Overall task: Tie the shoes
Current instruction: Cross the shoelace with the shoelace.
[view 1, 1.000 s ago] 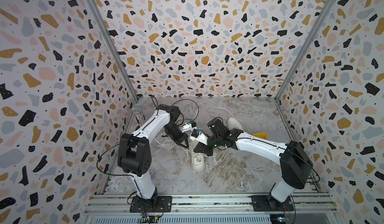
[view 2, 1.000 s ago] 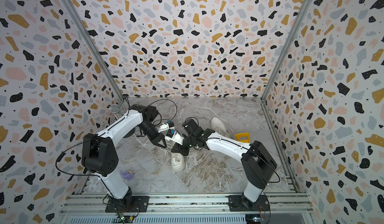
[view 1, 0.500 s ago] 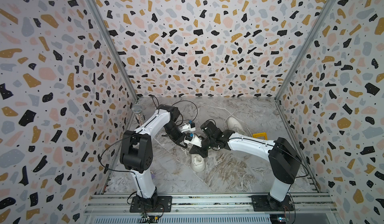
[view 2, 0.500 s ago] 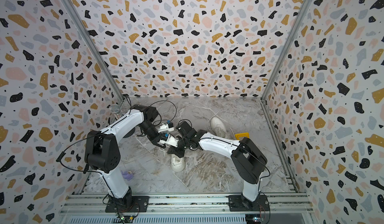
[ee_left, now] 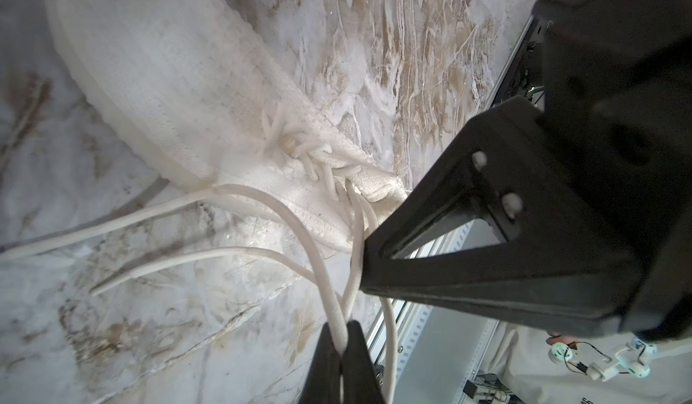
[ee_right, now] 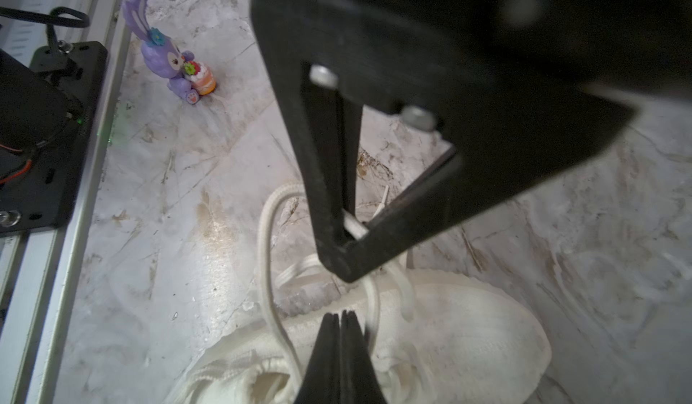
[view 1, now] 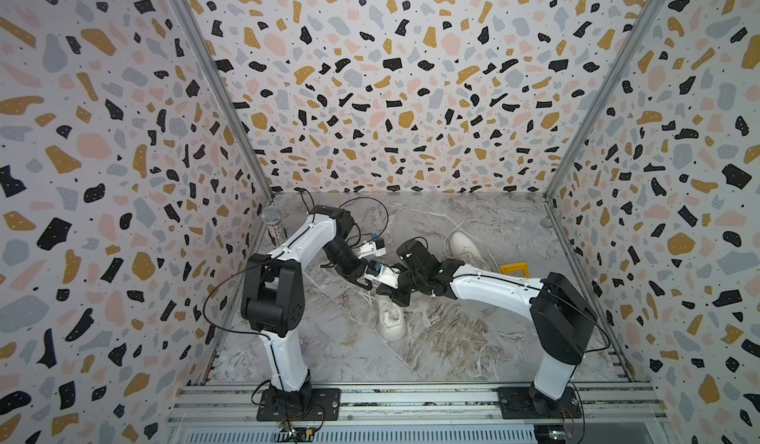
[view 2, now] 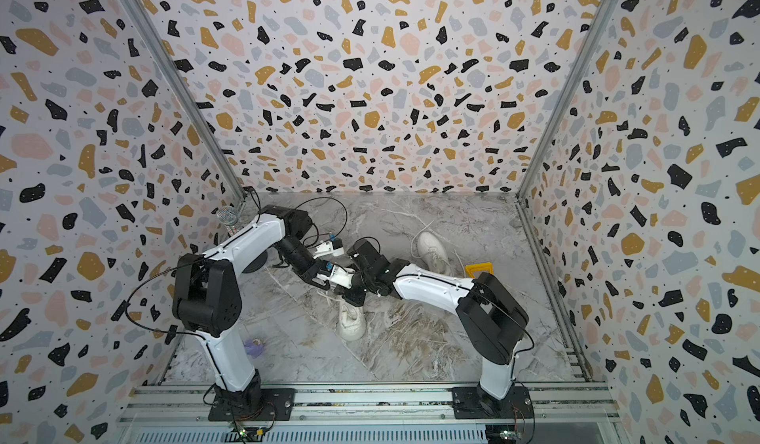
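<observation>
The near shoe (view 1: 390,322) lies in the middle of the marbled tabletop (view 1: 452,339). Its long axis runs front to back and its toe points away from the front rail (view 1: 411,396). In both top views its toe end is hidden beneath the two grippers. The far shoe (view 1: 464,246) lies well apart toward the back, just beyond the right arm, with its long axis on a diagonal; which end is its toe I cannot tell. The left gripper (ee_left: 340,346) is clamped tight on a lace (ee_left: 322,263) of the near shoe, where two strands meet between its fingertips, raised off the tabletop. The right gripper (ee_right: 340,321) has its tips pressed together just above the near shoe's lacing. A strand of lace runs right beside those tips, but whether it is pinched cannot be told. The tips of the two grippers are near each other. A purple rabbit toy (ee_right: 168,59) stands on the tabletop near the left arm's base.
</observation>
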You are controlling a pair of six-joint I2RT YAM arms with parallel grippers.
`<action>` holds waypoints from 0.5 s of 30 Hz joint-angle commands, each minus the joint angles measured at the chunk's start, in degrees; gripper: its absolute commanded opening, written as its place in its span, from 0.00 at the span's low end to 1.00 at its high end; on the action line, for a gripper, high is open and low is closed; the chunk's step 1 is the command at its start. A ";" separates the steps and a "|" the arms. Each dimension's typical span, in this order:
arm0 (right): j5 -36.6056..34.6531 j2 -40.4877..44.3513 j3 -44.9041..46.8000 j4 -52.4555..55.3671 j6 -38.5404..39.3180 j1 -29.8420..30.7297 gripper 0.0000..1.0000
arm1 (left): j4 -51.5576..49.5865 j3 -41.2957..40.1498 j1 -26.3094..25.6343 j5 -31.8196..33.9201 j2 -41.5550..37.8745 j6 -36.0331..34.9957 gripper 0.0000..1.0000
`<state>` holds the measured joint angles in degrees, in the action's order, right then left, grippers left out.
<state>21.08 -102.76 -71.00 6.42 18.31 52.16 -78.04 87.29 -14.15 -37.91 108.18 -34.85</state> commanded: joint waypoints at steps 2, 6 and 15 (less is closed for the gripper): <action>-5.27 -0.69 1.75 -0.83 -0.99 -0.21 0.00 | -4.15 2.10 0.79 -4.94 0.71 -0.04 0.00; -6.24 -0.51 2.82 -1.67 -1.04 -0.13 0.00 | -4.40 2.19 1.45 -5.95 1.00 0.22 0.00; -7.26 0.35 5.67 -5.39 -2.02 0.20 0.06 | -5.18 2.71 2.28 -8.09 2.54 0.50 0.00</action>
<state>14.66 -103.13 -65.63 3.40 17.39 52.14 -80.60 88.14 -12.38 -43.57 109.97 -34.59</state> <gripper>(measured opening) 0.059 0.047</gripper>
